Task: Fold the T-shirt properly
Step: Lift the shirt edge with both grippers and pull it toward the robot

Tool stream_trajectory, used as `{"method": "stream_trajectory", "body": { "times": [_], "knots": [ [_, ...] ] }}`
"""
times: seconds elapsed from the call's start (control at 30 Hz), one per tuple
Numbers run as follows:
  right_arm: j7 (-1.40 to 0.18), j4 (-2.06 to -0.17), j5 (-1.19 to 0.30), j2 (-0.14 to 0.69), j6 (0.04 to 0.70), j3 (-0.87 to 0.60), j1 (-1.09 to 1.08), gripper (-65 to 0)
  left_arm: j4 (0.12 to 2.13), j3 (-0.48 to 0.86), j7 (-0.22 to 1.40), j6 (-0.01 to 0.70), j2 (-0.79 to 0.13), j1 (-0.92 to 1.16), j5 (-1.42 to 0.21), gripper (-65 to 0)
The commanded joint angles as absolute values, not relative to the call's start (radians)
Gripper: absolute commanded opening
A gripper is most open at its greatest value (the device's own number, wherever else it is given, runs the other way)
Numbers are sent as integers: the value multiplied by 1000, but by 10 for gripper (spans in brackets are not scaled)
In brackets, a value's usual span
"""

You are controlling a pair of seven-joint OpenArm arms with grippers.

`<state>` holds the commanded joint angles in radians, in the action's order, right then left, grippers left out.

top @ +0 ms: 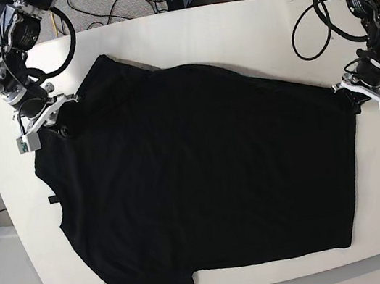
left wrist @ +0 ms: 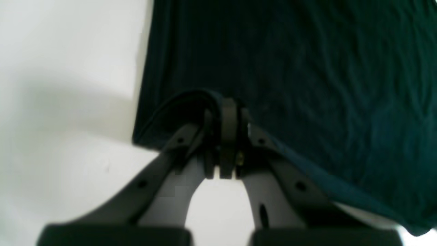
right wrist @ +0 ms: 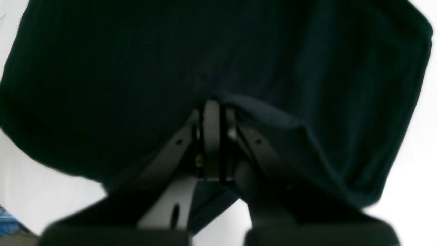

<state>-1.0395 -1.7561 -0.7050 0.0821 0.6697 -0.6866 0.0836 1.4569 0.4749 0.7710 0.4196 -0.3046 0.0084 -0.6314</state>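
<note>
t-shirt (top: 205, 183), black and plain on its upturned side, lies spread almost flat over the white table (top: 228, 25). left gripper (left wrist: 223, 136) is clamped on a fold of the shirt's hem near the corner. right gripper (right wrist: 211, 133) is pinched on bunched cloth at the shoulder by the sleeve.

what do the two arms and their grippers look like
Both arms are black and silver-grey jointed metal with looping black cables. The left gripper and right gripper have white housings; up close the fingers look dark with small holes and pale inner faces.
</note>
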Motion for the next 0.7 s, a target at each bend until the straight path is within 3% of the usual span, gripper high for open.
{"method": "stream_trajectory", "body": {
  "times": [0.33, 0.7],
  "knots": [
    [-1033, -1483, -705, 186, 670, -688, -137, -650, 1262, 476, 768, 418, -305, -153, -631, -638],
    [-954, -1288, -704, 203, 670, -685, -243, -650, 1098, 476, 762, 418, -320, -246, -631, -638]
  ]
}}
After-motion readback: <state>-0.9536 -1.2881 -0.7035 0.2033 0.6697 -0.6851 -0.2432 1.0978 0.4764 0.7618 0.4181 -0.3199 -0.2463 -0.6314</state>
